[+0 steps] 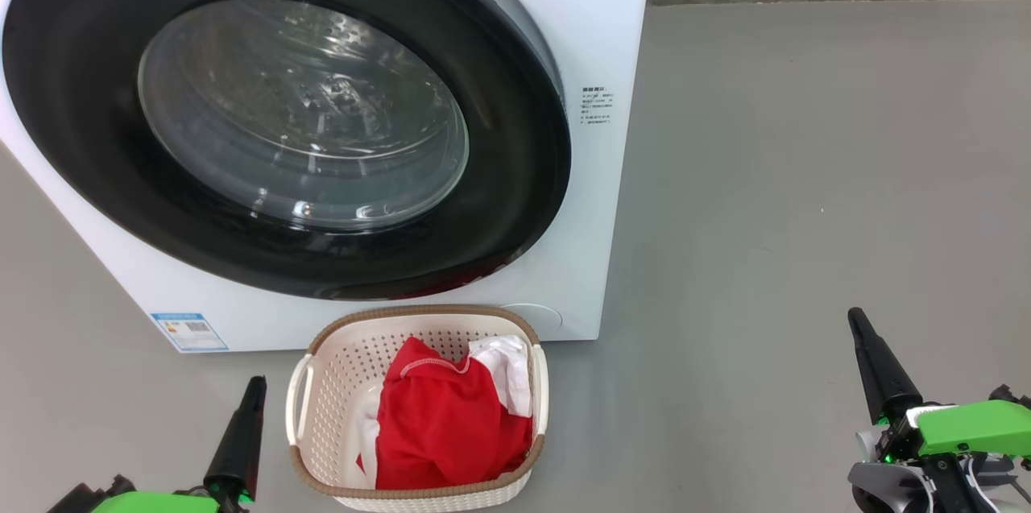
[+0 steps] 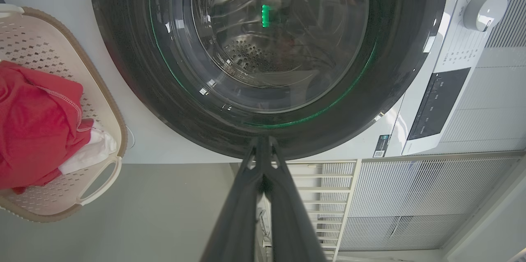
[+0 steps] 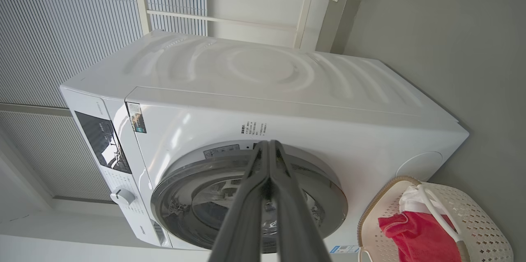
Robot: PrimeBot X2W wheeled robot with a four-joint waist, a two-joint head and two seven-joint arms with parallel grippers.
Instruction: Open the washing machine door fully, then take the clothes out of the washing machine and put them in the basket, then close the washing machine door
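The left end effector (image 1: 256, 384) sits low at the left of the head view. Its two dark fingers (image 2: 244, 212) are pressed together into one point, holding nothing and touching nothing. It hangs over the floor (image 1: 805, 175) just left of the basket (image 1: 338, 384). In its wrist view the tips line up with the edge of the door's black rim, but the head view shows them well short of the washer (image 1: 596, 30).

The right end effector (image 1: 856, 320) is at the lower right, fingers likewise pressed together and empty. It hangs over bare floor, well apart from washer and basket. Its wrist view looks along the joined fingers at the washer front, just above the door.

The door (image 1: 298, 134) is shut against the washer, and the steel drum shows through its glass. The clothes (image 1: 443, 424), red with white fabric at the edges, lie in the basket. The basket stands on the floor just in front of the washer, below the door.
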